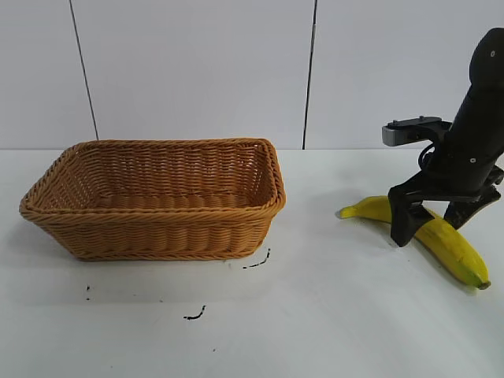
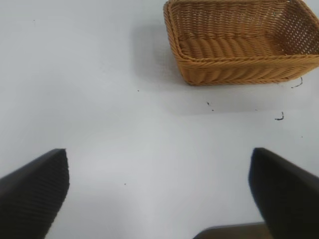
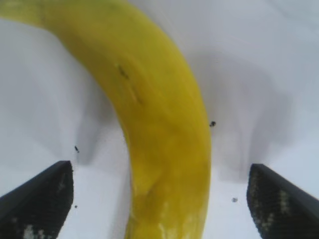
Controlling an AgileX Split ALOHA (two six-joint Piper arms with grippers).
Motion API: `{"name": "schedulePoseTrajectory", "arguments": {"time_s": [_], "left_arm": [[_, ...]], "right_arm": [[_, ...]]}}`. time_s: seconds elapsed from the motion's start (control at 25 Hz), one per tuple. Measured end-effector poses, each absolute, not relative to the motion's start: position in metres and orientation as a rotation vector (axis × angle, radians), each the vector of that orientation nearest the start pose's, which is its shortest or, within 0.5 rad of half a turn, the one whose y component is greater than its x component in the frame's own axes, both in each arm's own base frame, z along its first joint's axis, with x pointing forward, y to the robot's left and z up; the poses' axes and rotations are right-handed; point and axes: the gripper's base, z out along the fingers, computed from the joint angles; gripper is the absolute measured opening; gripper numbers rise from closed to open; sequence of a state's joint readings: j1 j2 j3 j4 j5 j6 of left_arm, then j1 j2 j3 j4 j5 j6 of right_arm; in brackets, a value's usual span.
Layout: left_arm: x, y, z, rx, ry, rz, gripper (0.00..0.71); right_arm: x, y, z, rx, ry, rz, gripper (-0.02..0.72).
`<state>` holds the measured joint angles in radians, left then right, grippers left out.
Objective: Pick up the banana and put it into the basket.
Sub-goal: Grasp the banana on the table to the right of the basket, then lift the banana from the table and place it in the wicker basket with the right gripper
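Note:
The yellow banana (image 1: 449,245) lies on the white table at the right. My right gripper (image 1: 431,224) is open and straddles the banana's middle, one finger on each side, fingertips low near the table. In the right wrist view the banana (image 3: 159,129) runs between the two dark fingers with a gap on both sides. The tan wicker basket (image 1: 157,232) stands empty at the left of the table; it also shows in the left wrist view (image 2: 239,67). My left gripper (image 2: 159,194) is open and empty over bare table, out of the exterior view.
A few small black marks (image 1: 257,262) lie on the table in front of the basket. A white panelled wall stands behind the table.

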<state>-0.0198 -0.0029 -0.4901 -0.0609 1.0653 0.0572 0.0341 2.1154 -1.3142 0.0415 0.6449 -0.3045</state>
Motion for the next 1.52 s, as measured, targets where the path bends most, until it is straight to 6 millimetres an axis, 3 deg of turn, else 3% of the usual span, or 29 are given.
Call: {"name": "schedulePoseTrajectory", "arguments": {"time_s": [0.28,0.56,0.6,0.76,0.88,1.12,1.32,1.52], "left_arm": [[-0.005,-0.005,0.274,0.082,2.053,-0.050,0.695],[-0.005,-0.005,0.274,0.082,2.053,-0.050,0.695],[-0.005,-0.005,0.274,0.082,2.053,-0.050,0.695],[-0.005,-0.005,0.274,0.082,2.053,-0.050,0.695],[-0.005,-0.005,0.274,0.082,2.053,-0.050,0.695],[-0.005,-0.005,0.274,0.082,2.053,-0.050,0.695],[-0.005,-0.005,0.274,0.082,2.053,-0.050,0.695],[-0.005,-0.005,0.274,0.082,2.053,-0.050,0.695]], "right_arm": [[0.404,0.016,0.118,-0.459,2.914,-0.001,0.321],[0.409,0.018,0.197,-0.456,2.926,0.039,0.321],[0.409,0.018,0.197,-0.456,2.926,0.039,0.321],[0.410,0.031,0.230,-0.500,2.940,0.079,0.321],[0.414,0.052,0.250,-0.571,2.893,0.070,0.321],[0.429,0.119,0.285,-0.726,2.701,0.083,0.321],[0.445,0.181,0.281,-0.904,2.584,0.103,0.321],[0.442,0.247,0.271,-1.216,2.396,0.081,0.321]]}}
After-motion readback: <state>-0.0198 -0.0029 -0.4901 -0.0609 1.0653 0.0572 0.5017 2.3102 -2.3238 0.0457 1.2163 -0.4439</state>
